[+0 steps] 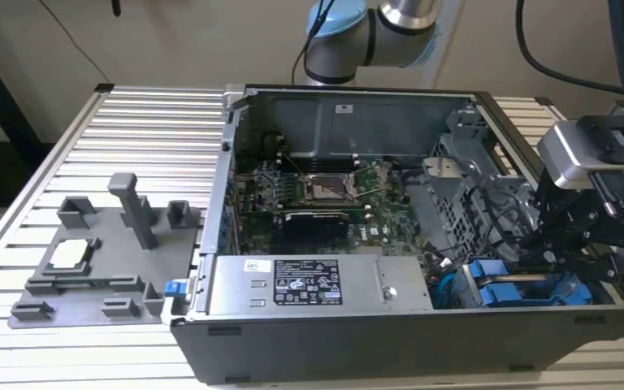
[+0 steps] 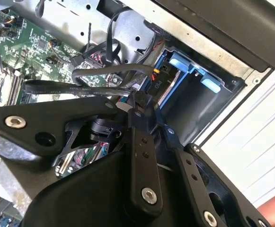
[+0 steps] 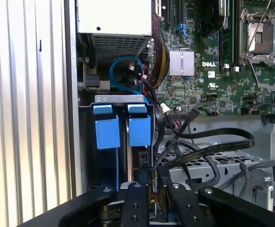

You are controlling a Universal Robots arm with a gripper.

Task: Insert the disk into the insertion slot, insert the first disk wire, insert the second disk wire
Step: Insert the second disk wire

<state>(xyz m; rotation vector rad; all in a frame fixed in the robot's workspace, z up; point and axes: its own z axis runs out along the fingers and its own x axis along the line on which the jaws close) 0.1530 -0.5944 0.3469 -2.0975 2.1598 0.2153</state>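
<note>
Black gripper (image 2: 138,109) with fingers (image 3: 136,201) close together, pinched on thin black flat cable (image 2: 71,88) just beside grey sheet-metal insertion slot (image 3: 119,99). Blue-framed disk (image 3: 139,130) sits in slot, 2 blue tabs visible, near grey power-supply box (image 1: 301,284).
</note>
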